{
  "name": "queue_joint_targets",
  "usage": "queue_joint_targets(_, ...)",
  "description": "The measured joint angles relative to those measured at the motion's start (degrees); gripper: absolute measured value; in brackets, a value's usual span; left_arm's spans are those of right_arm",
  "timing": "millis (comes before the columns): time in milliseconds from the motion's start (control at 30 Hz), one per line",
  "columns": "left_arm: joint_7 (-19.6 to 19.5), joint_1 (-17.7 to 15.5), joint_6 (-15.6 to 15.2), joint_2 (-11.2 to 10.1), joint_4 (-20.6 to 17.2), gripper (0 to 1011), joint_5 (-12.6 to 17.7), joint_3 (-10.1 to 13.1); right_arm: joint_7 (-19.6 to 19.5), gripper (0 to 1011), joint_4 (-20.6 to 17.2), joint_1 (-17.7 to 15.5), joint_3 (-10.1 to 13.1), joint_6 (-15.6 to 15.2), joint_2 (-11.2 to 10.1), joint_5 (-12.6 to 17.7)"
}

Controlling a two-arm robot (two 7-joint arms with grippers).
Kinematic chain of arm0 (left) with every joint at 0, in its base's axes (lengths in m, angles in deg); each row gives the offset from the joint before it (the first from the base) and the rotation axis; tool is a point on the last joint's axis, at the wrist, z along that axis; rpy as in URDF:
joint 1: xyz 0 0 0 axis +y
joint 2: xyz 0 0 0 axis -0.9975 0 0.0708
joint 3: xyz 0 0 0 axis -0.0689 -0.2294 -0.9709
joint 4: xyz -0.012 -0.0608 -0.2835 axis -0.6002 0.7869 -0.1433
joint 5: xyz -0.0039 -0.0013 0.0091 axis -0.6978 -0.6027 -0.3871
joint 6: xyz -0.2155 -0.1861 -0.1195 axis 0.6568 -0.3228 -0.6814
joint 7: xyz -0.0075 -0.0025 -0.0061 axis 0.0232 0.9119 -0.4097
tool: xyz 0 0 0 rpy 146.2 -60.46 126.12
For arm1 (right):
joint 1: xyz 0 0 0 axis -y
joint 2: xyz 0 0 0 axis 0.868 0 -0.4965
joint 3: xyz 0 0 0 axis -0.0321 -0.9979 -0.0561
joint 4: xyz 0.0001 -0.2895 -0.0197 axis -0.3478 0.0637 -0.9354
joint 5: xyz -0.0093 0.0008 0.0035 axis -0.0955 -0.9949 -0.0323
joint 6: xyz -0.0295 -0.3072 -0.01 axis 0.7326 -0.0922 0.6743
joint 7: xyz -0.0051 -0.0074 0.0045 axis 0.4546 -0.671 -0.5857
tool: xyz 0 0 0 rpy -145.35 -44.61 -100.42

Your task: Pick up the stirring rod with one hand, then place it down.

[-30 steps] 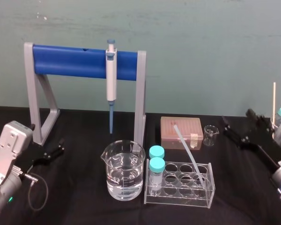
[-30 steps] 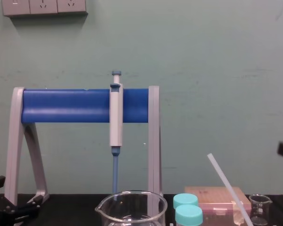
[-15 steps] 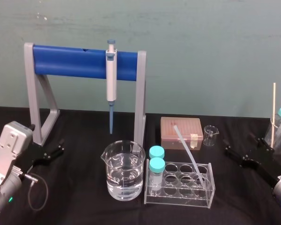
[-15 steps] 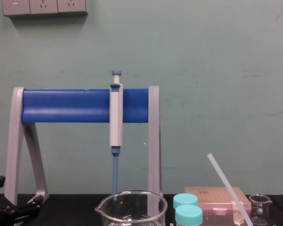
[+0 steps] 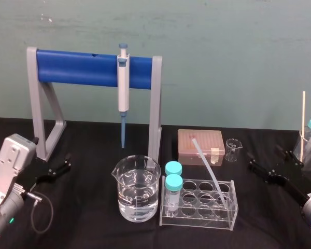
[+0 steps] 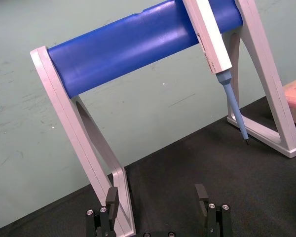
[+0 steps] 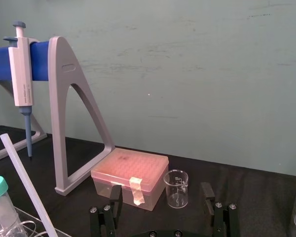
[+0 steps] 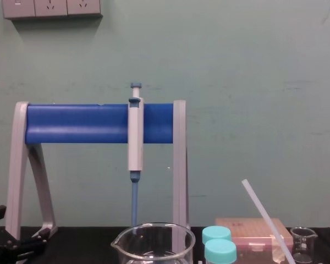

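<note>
1. Head view: the stirring rod (image 5: 209,168) leans in the clear tube rack (image 5: 197,222). Its top tilts back-left across the pink tip box (image 5: 200,147), and its lower end sits in a right-hand hole, though through the clear plastic I cannot tell which. The right gripper (image 5: 268,159) hovers low over the black table (image 5: 88,207), well right of the rack, with its fingers spread and nothing between them. The left gripper (image 5: 66,162) is parked at the left near the foot of the blue-barred stand (image 5: 83,67). At the right frame edge a thinner pale stick (image 5: 303,119) rises from a glass vessel that is cut off.
2. Chest view: the rod (image 8: 267,220) slants upward to the left, and the frame bottom hides its base and the rack. The small beaker (image 8: 303,242) is partly cropped beside it.
3. Left wrist view: the left gripper (image 6: 157,195) has its fingers wide apart, holding nothing, and faces the stand and the hanging pipette (image 6: 212,39).
4. Right wrist view: the right gripper (image 7: 161,193) is released and empty. The rod (image 7: 27,185) crosses the near corner with its lower end cut off by the frame, well apart from the fingers
</note>
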Motion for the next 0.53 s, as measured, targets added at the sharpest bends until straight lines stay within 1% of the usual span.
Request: queue_joint_targets(533, 0.0, 0.0, 0.0, 0.0, 0.0, 1000, 0.0, 0.0, 0.2, 1003, 0.1, 0.1, 0.0, 0.2, 0.0, 0.1)
